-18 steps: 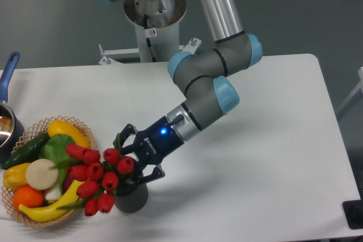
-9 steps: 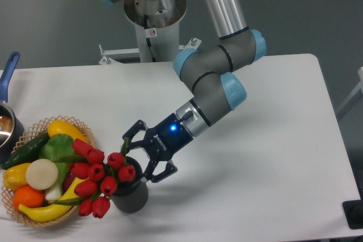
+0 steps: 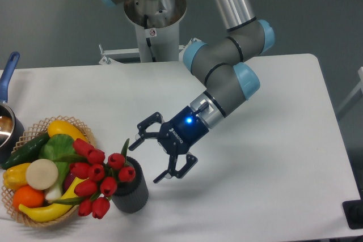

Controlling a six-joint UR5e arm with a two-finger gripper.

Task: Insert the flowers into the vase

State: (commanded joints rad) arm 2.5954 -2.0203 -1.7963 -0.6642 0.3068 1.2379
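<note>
The flowers [image 3: 100, 177], red tulips with green leaves, sit with their stems in the vase [image 3: 131, 194], a short dark grey ribbed cylinder near the table's front left. The buds lean out to the left over the basket's edge. My gripper [image 3: 151, 158] is open, just up and to the right of the vase, apart from the flowers and holding nothing. Its black fingers [image 3: 146, 124] are spread wide.
A wicker basket [image 3: 74, 125] with bananas, a green vegetable, a cucumber, an orange and other produce stands at the left, touching the tulip buds. A blue-handled metal pot [image 3: 7, 92] is at the far left edge. The robot base [image 3: 153, 12] stands behind the table.
My gripper has let go of the flowers, opened and drawn back up and to the right. The flowers stay in the vase.
</note>
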